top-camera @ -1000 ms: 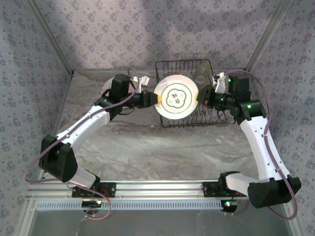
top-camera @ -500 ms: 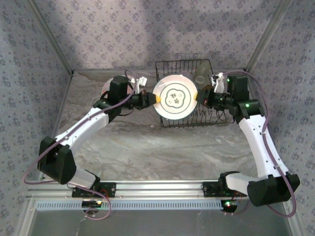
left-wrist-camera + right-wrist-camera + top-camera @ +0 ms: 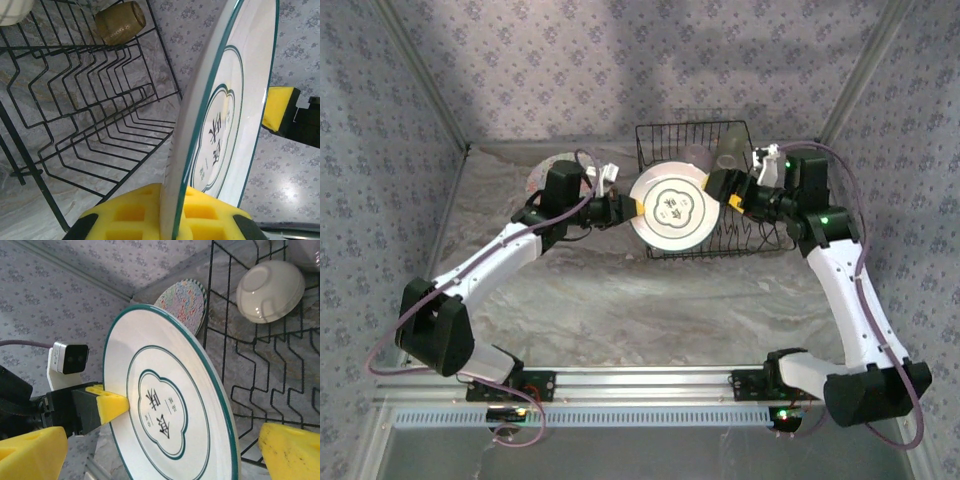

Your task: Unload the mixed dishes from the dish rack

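Pinching the green-ringed plate (image 3: 670, 208) at its 9 o'clock rim, the left gripper (image 3: 637, 208) is noted over the dish rack's (image 3: 680, 135) 8 o'clock side. The right gripper (image 3: 728, 193) is spread at 3 o'clock.

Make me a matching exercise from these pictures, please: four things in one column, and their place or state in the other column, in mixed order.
1 green-rimmed plate
2 squiggle plate
3 pale bowl
4 right gripper

A inside the dish rack
B open
C on the table, outside the dish rack
D clamped by the left gripper

Pairs: 1-D, 2-C, 3-A, 4-B
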`<state>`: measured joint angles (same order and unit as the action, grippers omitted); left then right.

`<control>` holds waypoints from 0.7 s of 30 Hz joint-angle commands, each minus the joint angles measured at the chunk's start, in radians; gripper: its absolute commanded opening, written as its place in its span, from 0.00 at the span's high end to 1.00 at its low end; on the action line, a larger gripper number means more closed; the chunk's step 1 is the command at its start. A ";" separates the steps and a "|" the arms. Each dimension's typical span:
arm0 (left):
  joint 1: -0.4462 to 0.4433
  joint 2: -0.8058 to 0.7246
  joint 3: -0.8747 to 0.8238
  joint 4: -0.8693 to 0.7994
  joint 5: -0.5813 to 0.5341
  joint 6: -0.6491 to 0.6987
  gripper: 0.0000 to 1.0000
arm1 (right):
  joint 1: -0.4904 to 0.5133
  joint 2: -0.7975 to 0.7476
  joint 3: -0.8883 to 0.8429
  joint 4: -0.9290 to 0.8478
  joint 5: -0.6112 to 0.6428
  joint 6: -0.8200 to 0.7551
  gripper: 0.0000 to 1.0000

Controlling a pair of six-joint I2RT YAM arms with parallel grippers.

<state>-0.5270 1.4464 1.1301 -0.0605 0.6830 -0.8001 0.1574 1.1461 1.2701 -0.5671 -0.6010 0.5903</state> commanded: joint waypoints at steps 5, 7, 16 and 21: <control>0.061 -0.053 -0.022 0.106 0.028 -0.059 1.00 | 0.010 -0.058 -0.005 -0.003 0.109 -0.048 0.00; 0.086 -0.058 -0.025 0.113 0.037 -0.068 1.00 | 0.021 -0.066 -0.010 0.018 0.098 -0.055 0.00; 0.287 -0.081 -0.044 0.125 0.075 -0.100 1.00 | 0.083 -0.082 -0.041 0.111 0.028 -0.068 0.00; 0.403 -0.068 -0.075 0.152 0.077 -0.118 1.00 | 0.104 -0.081 -0.041 0.111 0.030 -0.082 0.00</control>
<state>-0.1635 1.4002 1.0714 0.0135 0.7212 -0.8955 0.2516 1.0821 1.2346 -0.4839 -0.5499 0.5365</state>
